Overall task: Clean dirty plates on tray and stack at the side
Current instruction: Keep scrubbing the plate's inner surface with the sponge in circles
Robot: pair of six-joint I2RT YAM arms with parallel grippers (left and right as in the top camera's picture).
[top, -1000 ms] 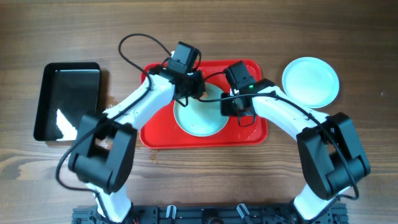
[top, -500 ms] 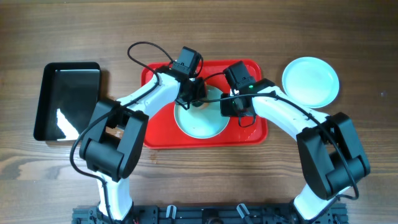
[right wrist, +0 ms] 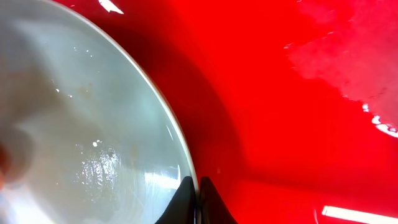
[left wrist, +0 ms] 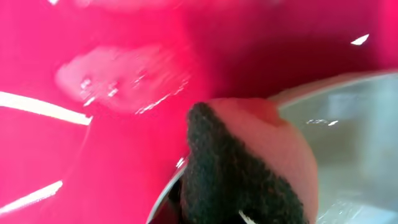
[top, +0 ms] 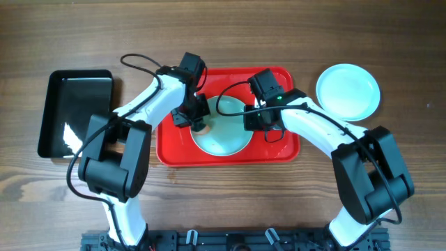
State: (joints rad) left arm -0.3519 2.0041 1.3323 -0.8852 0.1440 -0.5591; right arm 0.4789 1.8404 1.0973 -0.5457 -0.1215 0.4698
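Looking overhead, you're seeing the left gripper [top: 195,120] clamping a sponge [top: 200,127] at the left rim of the plate [top: 226,134] on the tray [top: 282,148] — the right gripper [top: 254,124] pinching its right rim. Left wrist: sponge pressing plate. Right wrist: fingertips [right wrist: 185,200] squeezing rim.

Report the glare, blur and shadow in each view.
Overhead: sharp, evenly lit, one white glare patch on the glossy black rectangular tray. Left wrist: everything soft, the dark-and-pink sponge too close to focus, white streaks on the large red plastic tray. Right wrist: crisper; pale aqua round plate casts a shadow onto the red.
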